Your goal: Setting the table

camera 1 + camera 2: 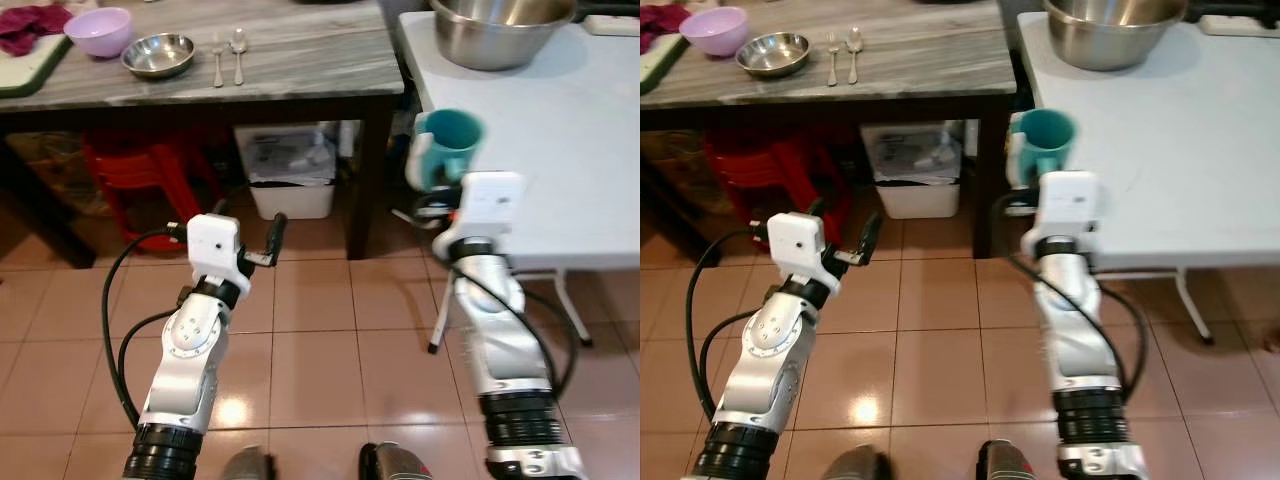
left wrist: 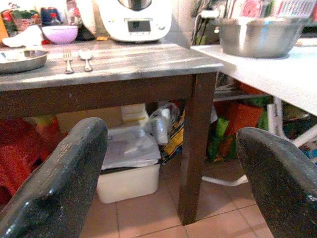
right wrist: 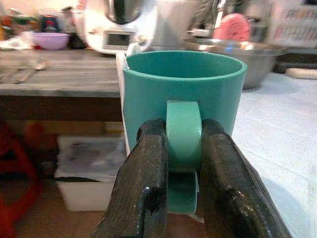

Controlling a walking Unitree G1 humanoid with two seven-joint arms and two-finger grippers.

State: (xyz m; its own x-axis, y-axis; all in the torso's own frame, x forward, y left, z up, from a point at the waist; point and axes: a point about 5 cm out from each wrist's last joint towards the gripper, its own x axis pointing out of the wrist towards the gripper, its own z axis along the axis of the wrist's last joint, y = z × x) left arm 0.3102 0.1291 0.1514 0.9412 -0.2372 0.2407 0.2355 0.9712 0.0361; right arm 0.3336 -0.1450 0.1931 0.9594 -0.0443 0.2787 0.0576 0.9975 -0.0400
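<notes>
Closest in, the two black fingers (image 3: 153, 178) of the right gripper (image 3: 183, 173) were pinched on the handle of a teal mug (image 3: 183, 89), one on each side, with the mug upright and carried in the air ahead of the wrist. Beyond the mug stood the dark wooden table (image 1: 300, 70), where a fork (image 1: 217, 58) and spoon (image 1: 238, 52) lay side by side next to a small steel bowl (image 1: 158, 54) and a lilac bowl (image 1: 99, 30). Off to the outer side of that hand was a white table (image 1: 560, 150) bearing a big steel bowl (image 1: 500, 30).

The left gripper (image 2: 173, 178) hung spread and empty, facing the wooden table's leg.

I took this as the carrying step: the mug was in transit. Next it would want lifting over the table edge and setting down beside the cutlery.
</notes>
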